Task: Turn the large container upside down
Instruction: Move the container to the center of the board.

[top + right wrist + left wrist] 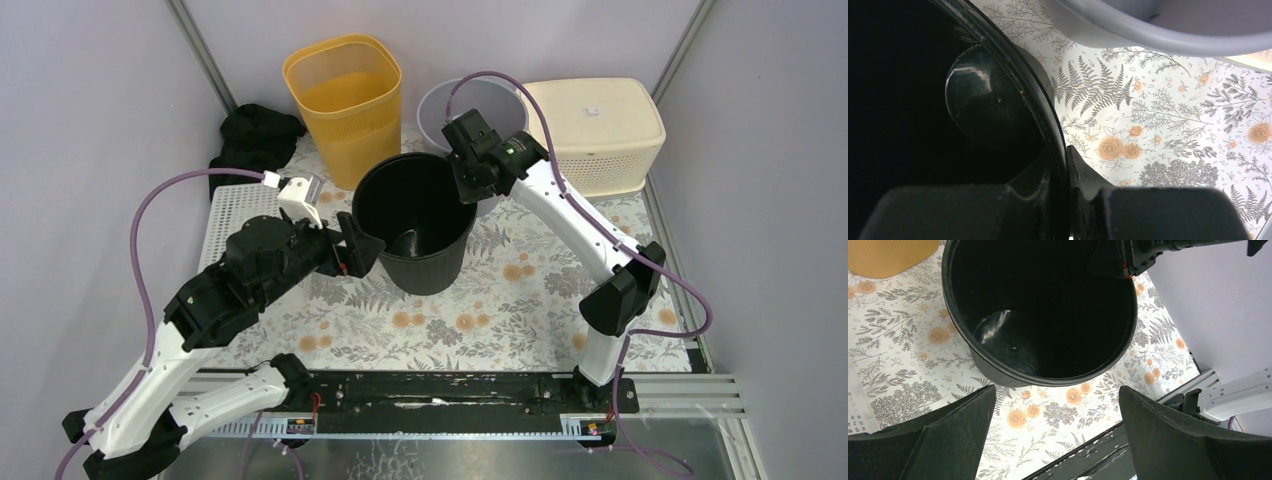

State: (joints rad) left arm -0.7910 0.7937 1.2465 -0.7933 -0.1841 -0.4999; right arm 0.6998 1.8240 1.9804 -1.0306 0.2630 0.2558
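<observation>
find the large container (pixel 428 268) upright, mouth up, at the centre of the bench (pixel 520 300), with the yellow basket (pixel 345 95) just behind it at 11 o'clock and the grey bin (pixel 432 100) at 1 o'clock. note the right hand (pixel 463 183) pinched nearly shut on the rim at about 2 o'clock, one finger inside the wall and one outside. note the left hand (pixel 360 245) spread fully wide and holding nothing, close by the rim at 9 o'clock, apparently not touching.

judging by this, at the very start of the tip: gripped, not yet lifted or tilted.

to do it well, hold the pinch firm, for fear of slipping off a thin, smooth rim under load. raise that side and roll toward 7 o'clock, away from the basket and the bin. bring the open hand against the opposite wall to steady the swing and to stop any sliding across the bench. let go only once mouth down and sitting flat.
</observation>
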